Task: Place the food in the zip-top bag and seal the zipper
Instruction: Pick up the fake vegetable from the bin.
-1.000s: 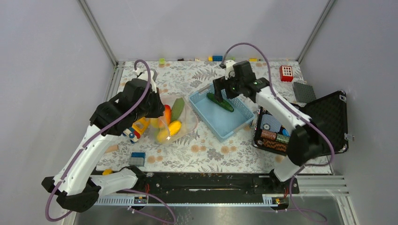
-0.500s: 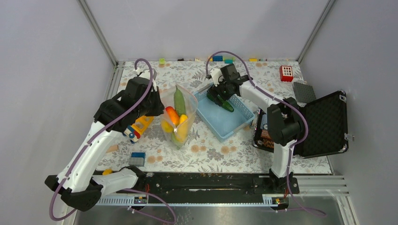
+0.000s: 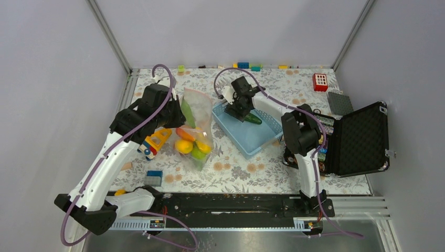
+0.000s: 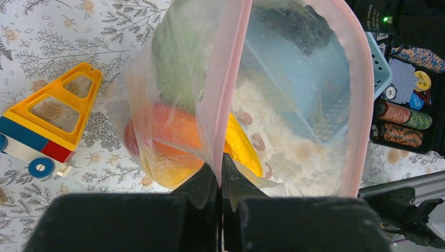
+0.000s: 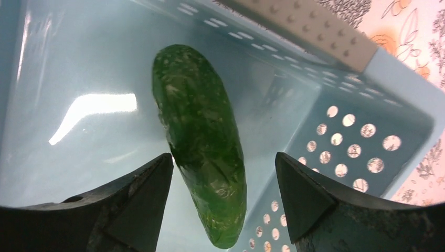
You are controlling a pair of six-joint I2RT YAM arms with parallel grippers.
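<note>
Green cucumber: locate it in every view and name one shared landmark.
Top external: green cucumber upper centre, lying in the light blue basket.
Left wrist: cannot make it out.
Right wrist: centre frame, between the parted jaws.
Shared landmark: that basket, visible in all three.

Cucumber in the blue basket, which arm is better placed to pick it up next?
Right. Its jaws stand open on either side of the cucumber in the blue basket. The left jaws are shut on the zipper of the bag, holding its mouth up.
</note>
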